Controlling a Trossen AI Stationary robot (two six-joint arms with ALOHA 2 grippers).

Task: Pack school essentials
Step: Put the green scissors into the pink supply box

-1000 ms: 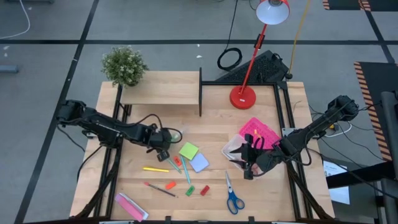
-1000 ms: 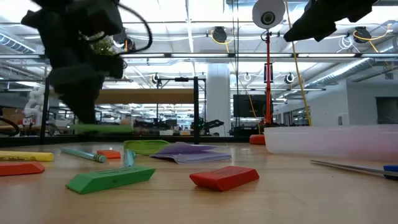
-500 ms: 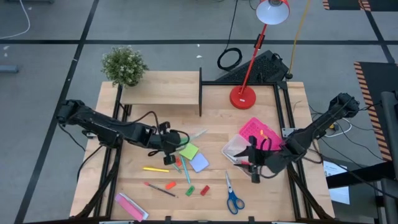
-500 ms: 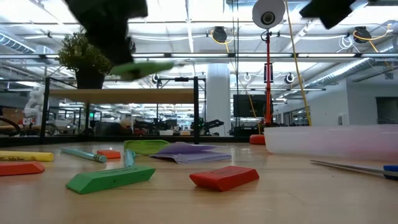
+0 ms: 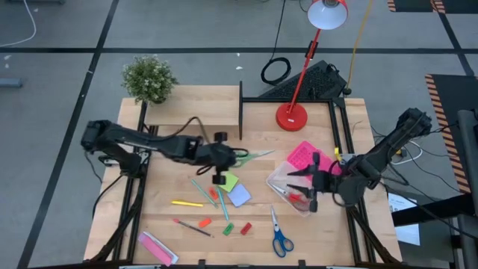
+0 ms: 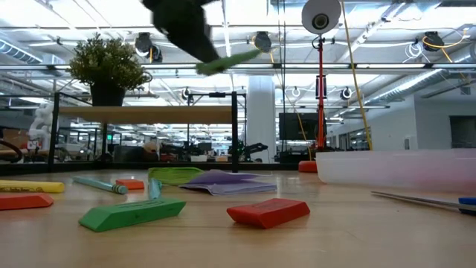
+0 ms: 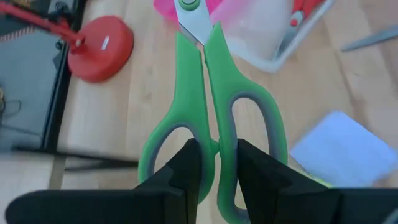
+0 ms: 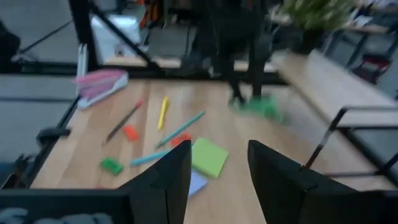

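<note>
The clear plastic bin (image 5: pixel 287 187) sat near the table's right edge, holding red-handled scissors (image 5: pixel 293 196), with the pink lid (image 5: pixel 308 157) just behind it. No writing was legible. The left gripper (image 7: pixel 211 163) was clamped on the green scissors (image 7: pixel 208 121), raised above mid-table. The right gripper (image 8: pixel 217 163) hung with its fingers apart, empty, above the bin. On the table lay one pair of blue scissors (image 5: pixel 280 235), two sticky-note pads (image 5: pixel 232 188) and four small blocks (image 5: pixel 228 227).

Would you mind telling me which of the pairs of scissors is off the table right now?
The green-handled scissors: the left gripper holds them in the air by the handles. The blue-handled scissors lie flat on the table.
</note>
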